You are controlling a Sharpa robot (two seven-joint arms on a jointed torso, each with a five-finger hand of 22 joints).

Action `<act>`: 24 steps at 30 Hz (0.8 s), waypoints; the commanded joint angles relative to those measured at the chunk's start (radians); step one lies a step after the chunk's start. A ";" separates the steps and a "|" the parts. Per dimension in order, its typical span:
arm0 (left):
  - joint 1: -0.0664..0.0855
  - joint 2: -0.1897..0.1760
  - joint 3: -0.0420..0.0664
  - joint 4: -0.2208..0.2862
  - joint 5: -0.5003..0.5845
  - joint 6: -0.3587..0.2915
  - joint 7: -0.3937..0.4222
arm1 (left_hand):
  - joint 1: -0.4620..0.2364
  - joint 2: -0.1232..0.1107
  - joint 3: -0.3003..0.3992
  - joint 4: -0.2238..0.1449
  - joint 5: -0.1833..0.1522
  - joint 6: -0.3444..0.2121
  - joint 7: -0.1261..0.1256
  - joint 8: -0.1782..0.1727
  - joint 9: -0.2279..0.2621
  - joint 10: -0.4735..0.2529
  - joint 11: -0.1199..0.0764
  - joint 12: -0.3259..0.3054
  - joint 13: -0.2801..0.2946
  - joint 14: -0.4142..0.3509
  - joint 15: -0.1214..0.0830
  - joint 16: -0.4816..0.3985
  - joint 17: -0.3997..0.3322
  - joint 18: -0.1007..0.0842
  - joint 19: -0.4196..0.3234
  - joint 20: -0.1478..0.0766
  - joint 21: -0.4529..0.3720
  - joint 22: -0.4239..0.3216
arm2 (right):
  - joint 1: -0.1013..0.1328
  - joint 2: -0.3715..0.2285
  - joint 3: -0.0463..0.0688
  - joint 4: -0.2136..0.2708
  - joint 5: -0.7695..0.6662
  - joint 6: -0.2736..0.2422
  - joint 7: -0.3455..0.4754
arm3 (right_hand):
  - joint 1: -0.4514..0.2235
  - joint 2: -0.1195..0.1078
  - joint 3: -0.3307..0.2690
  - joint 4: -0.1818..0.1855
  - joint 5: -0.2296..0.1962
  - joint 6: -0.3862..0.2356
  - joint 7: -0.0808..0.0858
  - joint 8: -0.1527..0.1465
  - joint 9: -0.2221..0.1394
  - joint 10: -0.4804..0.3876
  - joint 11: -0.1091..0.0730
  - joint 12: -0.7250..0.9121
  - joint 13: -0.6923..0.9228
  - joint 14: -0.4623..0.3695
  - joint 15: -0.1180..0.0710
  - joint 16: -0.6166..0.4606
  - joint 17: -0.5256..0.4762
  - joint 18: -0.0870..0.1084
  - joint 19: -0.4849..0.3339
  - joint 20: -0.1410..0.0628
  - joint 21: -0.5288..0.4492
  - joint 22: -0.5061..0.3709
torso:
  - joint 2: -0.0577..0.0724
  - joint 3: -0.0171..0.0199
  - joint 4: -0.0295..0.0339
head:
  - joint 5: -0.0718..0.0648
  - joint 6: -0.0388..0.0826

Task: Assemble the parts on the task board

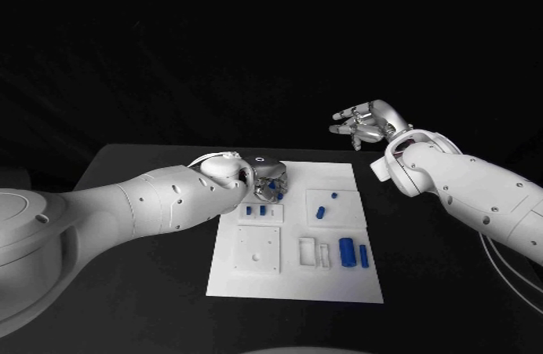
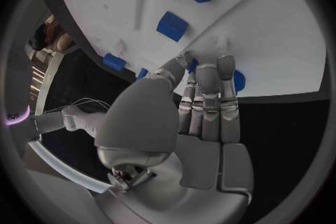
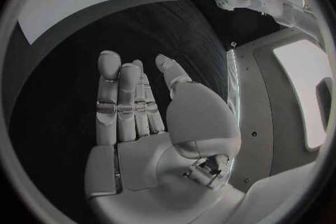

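Most of left hand's (image 1: 266,186) fingertips (image 2: 225,61) hide a blue part (image 2: 238,80).

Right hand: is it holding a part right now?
No. The right hand is open above the black table, fingers apart, nothing in them.

The flat white rectangular task board (image 1: 297,283) lies in the middle of the black table, carrying small blue plastic parts: two upright blocks (image 1: 354,253) near its right edge and a small peg (image 1: 322,211) farther back.
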 commanded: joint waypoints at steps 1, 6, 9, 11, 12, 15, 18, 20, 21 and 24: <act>-0.002 0.005 0.001 -0.003 -0.008 -0.010 0.019 | -0.005 0.005 0.006 0.002 -0.005 0.008 0.001 -0.001 -0.002 0.007 -0.002 -0.004 -0.001 0.003 0.002 0.000 -0.002 0.013 -0.008 -0.001 0.006 0.021 | 0.001 0.000 0.000 0.001 0.002 0.001 0.011 | -0.008 -0.002 0.005 0.001 0.009 -0.001 0.005 -0.003 -0.001 0.001 0.005 -0.005 -0.005 -0.009 0.001 0.007 -0.004 0.019 0.029 0.006 -0.008 0.000 | -0.001 0.0013 0.0006 | -0.001 -0.002; -0.004 0.008 0.001 -0.009 -0.005 -0.007 0.023 | -0.008 0.009 0.009 0.005 -0.009 0.012 0.000 -0.001 -0.001 0.011 -0.004 -0.004 -0.001 0.005 0.001 0.002 -0.002 0.012 -0.008 -0.002 0.009 0.021 | 0.001 0.001 0.000 0.001 0.003 0.002 0.011 | -0.008 -0.002 0.005 0.001 0.009 -0.001 0.005 -0.003 -0.001 0.001 0.005 -0.005 -0.005 -0.009 0.001 0.007 -0.004 0.019 0.029 0.006 -0.008 0.000 | -0.002 0.0015 0.0013 | -0.002 -0.002; -0.005 0.009 0.001 -0.011 -0.002 -0.005 0.024 | -0.011 0.014 0.011 0.010 -0.011 0.021 -0.001 -0.001 -0.001 0.019 -0.007 -0.004 -0.001 0.006 -0.001 0.005 -0.002 0.010 -0.008 -0.004 0.011 0.021 | 0.001 0.001 0.000 0.001 0.003 0.004 0.010 | -0.008 -0.002 0.006 0.001 0.011 -0.001 0.005 -0.003 -0.001 0.001 0.005 -0.005 -0.006 -0.010 0.001 0.007 -0.005 0.019 0.030 0.006 -0.008 0.000 | -0.002 0.0016 0.0011 | -0.002 -0.003; -0.006 0.009 0.001 -0.012 0.000 -0.005 0.026 | -0.012 0.015 0.011 0.012 -0.011 0.023 -0.001 -0.001 -0.001 0.022 -0.008 -0.004 -0.001 0.006 -0.002 0.006 -0.002 0.010 -0.008 -0.004 0.012 0.021 | 0.001 0.001 0.000 0.001 0.003 0.004 0.010 | -0.008 -0.002 0.006 0.001 0.011 -0.001 0.005 -0.003 -0.001 0.001 0.005 -0.005 -0.006 -0.010 0.001 0.007 -0.005 0.019 0.030 0.006 -0.008 0.000 | -0.002 0.0013 0.0015 | -0.002 -0.003; -0.006 0.009 0.001 -0.013 0.001 -0.005 0.026 | -0.013 0.016 0.011 0.013 -0.011 0.024 -0.001 -0.001 -0.001 0.024 -0.008 -0.004 -0.001 0.005 -0.002 0.006 -0.002 0.009 -0.008 -0.004 0.013 0.021 | 0.001 0.001 0.000 0.000 0.003 0.005 0.010 | -0.008 -0.002 0.006 0.001 0.012 0.000 0.005 -0.003 -0.001 0.002 0.005 -0.005 -0.006 -0.010 0.001 0.007 -0.005 0.019 0.030 0.006 -0.009 0.001 | -0.002 0.0013 0.0015 | -0.002 -0.003; -0.007 0.010 0.001 -0.013 0.003 -0.003 0.027 | -0.013 0.023 0.010 0.018 -0.013 0.039 -0.001 0.000 -0.001 0.047 -0.013 -0.004 -0.001 0.007 -0.003 0.008 -0.002 0.008 -0.007 -0.006 0.015 0.020 | 0.001 0.001 0.000 0.000 0.003 0.007 0.009 | -0.008 -0.002 0.008 0.000 0.016 0.000 0.005 -0.003 -0.001 0.002 0.005 -0.005 -0.007 -0.011 0.001 0.008 -0.006 0.019 0.030 0.006 -0.012 0.001 | -0.002 0.0013 0.0016 | -0.002 -0.003; -0.007 0.010 0.001 -0.014 0.003 0.001 0.029 | -0.009 0.033 0.010 0.020 -0.013 0.065 0.001 0.001 0.001 0.073 -0.017 -0.004 -0.001 0.010 -0.003 0.010 -0.002 0.006 -0.006 -0.007 0.018 0.021 | 0.001 0.001 0.000 0.000 0.003 0.008 0.009 | -0.009 -0.003 0.010 0.000 0.023 0.001 0.005 -0.003 -0.001 0.003 0.004 -0.005 -0.008 -0.011 0.001 0.008 -0.007 0.019 0.030 0.006 -0.013 0.001 | -0.002 0.0012 0.0015 | -0.003 -0.003; -0.007 0.010 0.001 -0.014 0.003 0.003 0.030 | -0.007 0.038 0.009 0.020 -0.013 0.078 0.003 0.000 0.001 0.086 -0.018 -0.004 -0.001 0.012 -0.001 0.012 -0.002 0.006 -0.005 -0.007 0.020 0.021 | 0.001 0.001 0.000 0.000 0.003 0.009 0.009 | -0.009 -0.003 0.011 0.000 0.026 0.001 0.004 -0.003 -0.001 0.003 0.004 -0.005 -0.008 -0.011 0.001 0.008 -0.007 0.019 0.030 0.006 -0.014 0.002 | -0.001 0.0012 0.0014 | -0.003 -0.004; -0.007 0.010 0.001 -0.014 0.004 0.004 0.031 | -0.005 0.043 0.007 0.020 -0.014 0.087 0.004 -0.001 0.001 0.094 -0.019 -0.004 -0.001 0.012 0.001 0.012 -0.002 0.006 -0.005 -0.006 0.021 0.021 | 0.001 0.001 0.000 0.000 0.003 0.010 0.008 | -0.009 -0.003 0.011 0.000 0.026 0.001 0.004 -0.003 -0.001 0.003 0.004 -0.005 -0.008 -0.011 0.001 0.008 -0.007 0.019 0.030 0.006 -0.014 0.002 | -0.001 0.0012 0.0014 | -0.003 -0.004; -0.007 0.010 0.001 -0.015 0.006 0.006 0.034 | -0.002 0.053 -0.001 0.018 -0.014 0.102 0.004 -0.002 0.000 0.110 -0.022 -0.004 -0.001 0.014 0.002 0.014 -0.002 0.007 -0.005 -0.005 0.025 0.021 | 0.001 0.002 0.000 -0.001 0.003 0.011 0.008 | -0.010 -0.004 0.014 -0.001 0.032 0.002 0.004 -0.003 -0.001 0.004 0.004 -0.005 -0.008 -0.011 0.000 0.009 -0.008 0.018 0.030 0.005 -0.015 0.002 | -0.002 0.0011 0.0017 | -0.003 -0.004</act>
